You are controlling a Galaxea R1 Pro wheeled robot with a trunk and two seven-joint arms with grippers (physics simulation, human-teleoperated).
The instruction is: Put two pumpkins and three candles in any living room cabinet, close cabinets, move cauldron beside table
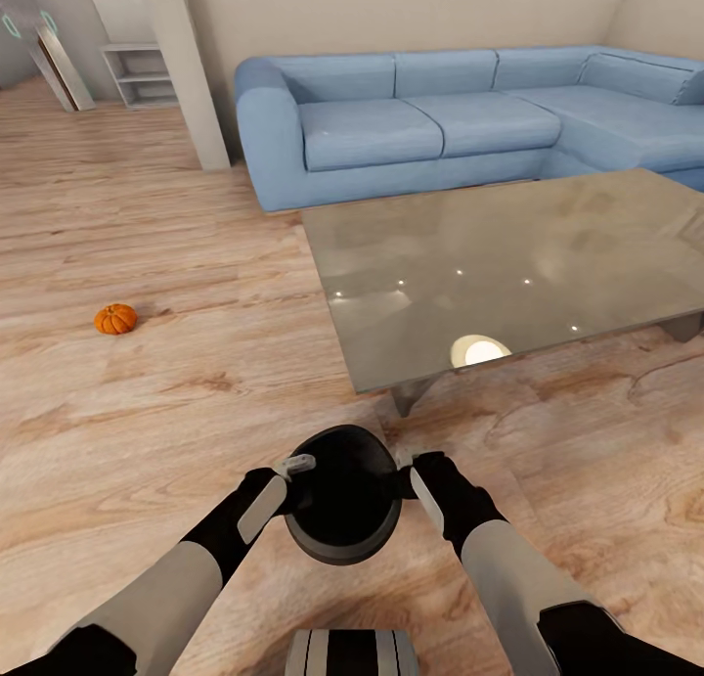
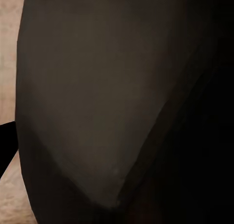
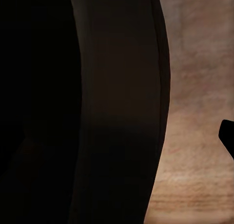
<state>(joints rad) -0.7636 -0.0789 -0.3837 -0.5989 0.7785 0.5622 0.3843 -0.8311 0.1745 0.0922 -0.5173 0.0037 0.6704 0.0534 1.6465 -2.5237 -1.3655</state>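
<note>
The black cauldron [image 1: 342, 515] hangs just in front of my trunk, mouth up, a short way from the near left corner of the low glass-topped table [image 1: 548, 255]. My left gripper [image 1: 296, 473] is open at its left rim and my right gripper [image 1: 404, 473] at its right rim. The cauldron's dark wall [image 2: 97, 112] looms close in the left wrist view, and its wall [image 3: 117, 112] likewise in the right wrist view. One orange pumpkin [image 1: 115, 318] lies on the wood floor far to the left. Candles and cabinet are out of view.
A blue corner sofa [image 1: 440, 118] stands behind the table along the back wall. A pale pillar [image 1: 191, 69] and a white shelf unit [image 1: 137, 74] are at the back left. Open wood floor [image 1: 176, 422] stretches left of the table, whose leg [image 1: 411, 394] is near the cauldron.
</note>
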